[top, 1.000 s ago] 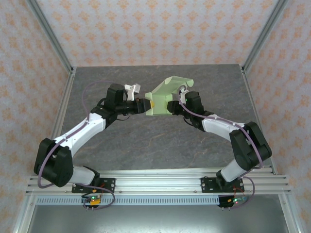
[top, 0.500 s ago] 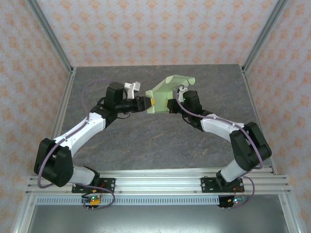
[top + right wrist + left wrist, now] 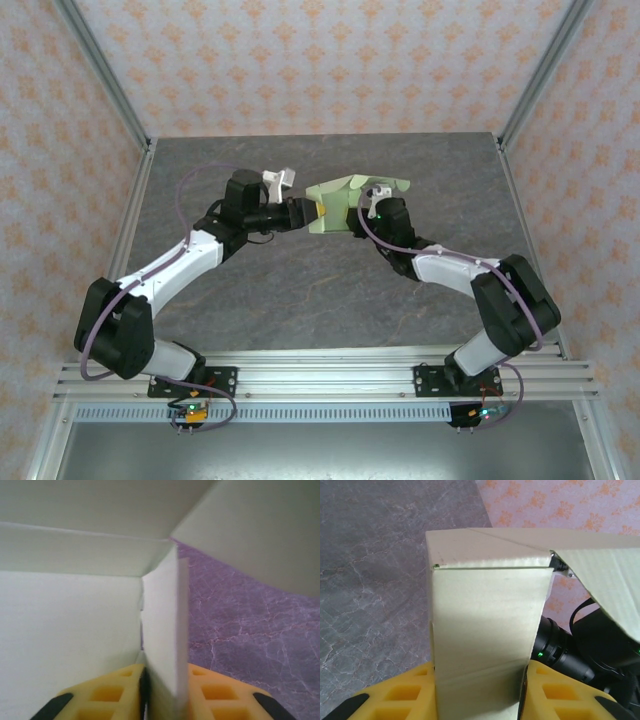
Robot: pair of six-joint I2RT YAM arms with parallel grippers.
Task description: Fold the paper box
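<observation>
Okay, on the top camera I've got the paper box (image 3: pixel 345 200) held up off the table (image 3: pixel 300 290), over its far middle part, spanning between my two arms. The left pincer (image 3: pixel 306 212) is at the box's left end. On the left wrist camera a folded pale green panel stands upright between the yellow pads (image 3: pixel 395 697), with the jaws partly apart and pressed against both sides of it, and a crease runs across the panel's top. The right pincer (image 3: pixel 360 214) is at the right end (its tip is mostly tucked under the card from above). On the right wrist camera its pads (image 3: pixel 107 692) pinch a thin flap seen edge-on, jaws nearly together. The box is half formed: walls are folded up and an upper flap is open, spreading toward the back. Grey marbled table surface sits below the box on both wrist cameras.
</observation>
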